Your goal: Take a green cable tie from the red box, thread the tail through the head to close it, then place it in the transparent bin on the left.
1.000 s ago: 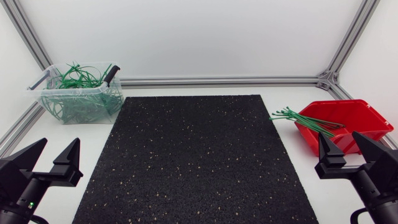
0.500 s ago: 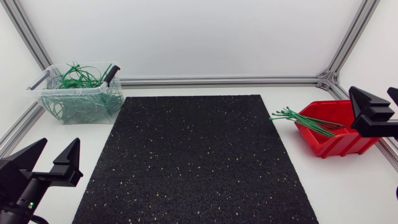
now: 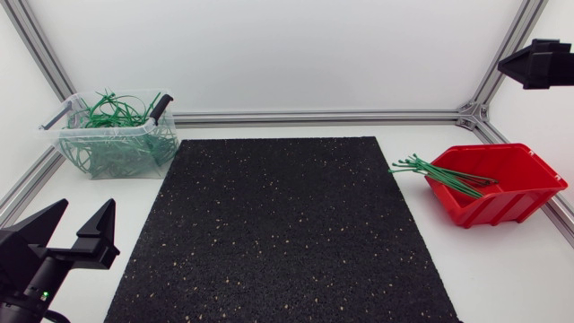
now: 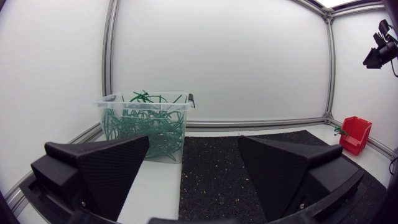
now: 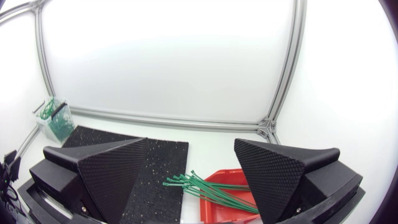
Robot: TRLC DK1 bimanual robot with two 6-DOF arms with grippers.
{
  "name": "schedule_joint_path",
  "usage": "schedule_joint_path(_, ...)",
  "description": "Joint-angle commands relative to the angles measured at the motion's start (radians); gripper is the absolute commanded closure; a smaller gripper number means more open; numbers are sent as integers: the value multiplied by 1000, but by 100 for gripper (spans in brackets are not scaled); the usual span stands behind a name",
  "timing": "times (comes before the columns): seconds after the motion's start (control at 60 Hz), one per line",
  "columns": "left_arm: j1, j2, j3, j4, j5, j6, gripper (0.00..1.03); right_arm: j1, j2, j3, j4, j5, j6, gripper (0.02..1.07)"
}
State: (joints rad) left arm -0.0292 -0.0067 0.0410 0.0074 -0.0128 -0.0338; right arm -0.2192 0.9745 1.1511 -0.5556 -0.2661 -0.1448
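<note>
Risk: our right gripper (image 5: 191,142), fingers wide apart and empty, hangs high above the glossy red box (image 3: 516,197). The thin, springy green cable ties (image 3: 439,170) fan over its rim, so we may snag several. Left gripper (image 3: 86,213) also spread and empty, beside the speckled black mat (image 3: 278,233).

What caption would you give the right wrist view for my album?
Open right gripper high above the red box, green cable ties sticking out over its rim.

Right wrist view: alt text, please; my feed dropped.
The open right claw hangs high above the red box, green cable ties poking over its rim. Beside it lies the black mat, the transparent bin past its far corner.
</note>
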Motion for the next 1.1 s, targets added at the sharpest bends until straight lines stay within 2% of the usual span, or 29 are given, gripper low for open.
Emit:
schedule_joint_path(0.0,3,-6,-41,-12,1,-12,3,-9,127,113,-104,-15,-177,7)
schedule_joint_path(0.033,3,-6,-41,-12,1,-12,3,-9,162,148,-155,-24,-259,7)
schedule_joint_path(0.1,3,-6,-41,-12,1,-12,3,-14,224,193,-198,-64,-305,7)
schedule_joint_path(0.267,3,-6,-41,-12,1,-12,3,-34,409,351,-382,-62,-452,7)
schedule_joint_path(0.45,2,-6,-39,-14,1,-12,3,-34,503,397,-474,-62,-644,7)
schedule_joint_path(0.783,-1,-4,-39,-18,1,-12,3,-12,579,292,-474,8,-967,8)
schedule_joint_path(1.083,-5,-3,-39,-24,1,-12,3,-12,659,208,-432,25,-1127,18)
